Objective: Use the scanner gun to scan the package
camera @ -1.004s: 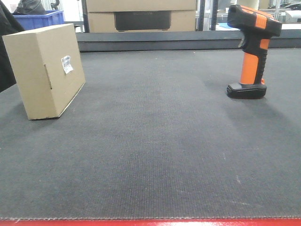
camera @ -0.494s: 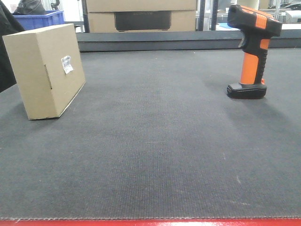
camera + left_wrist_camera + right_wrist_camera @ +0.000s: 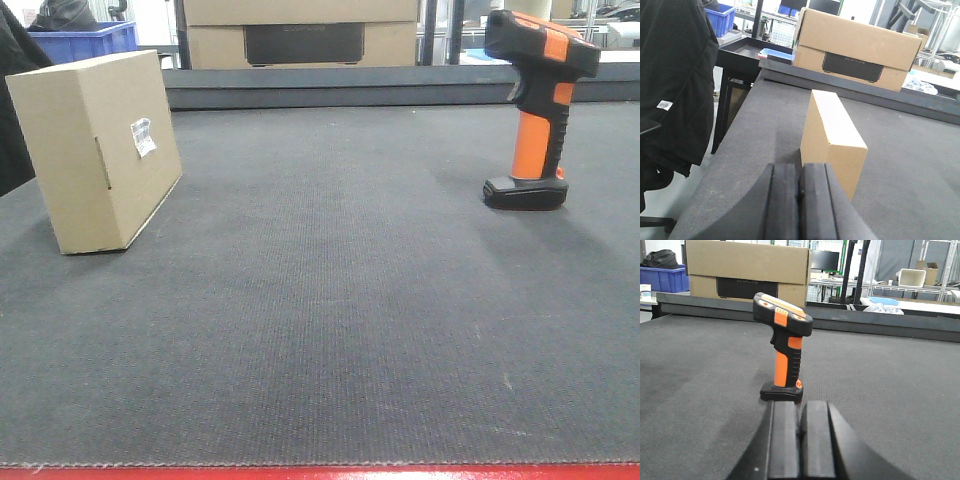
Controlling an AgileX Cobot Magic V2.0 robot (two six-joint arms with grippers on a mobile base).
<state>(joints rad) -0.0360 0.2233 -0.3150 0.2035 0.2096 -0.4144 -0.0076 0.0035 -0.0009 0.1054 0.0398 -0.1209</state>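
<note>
Across the front-facing pictures almost nothing differs: the package near the table's left edge and the scanner gun standing upright toward its far right corner sit a hair further right in the picture, both by the same trace.
</note>
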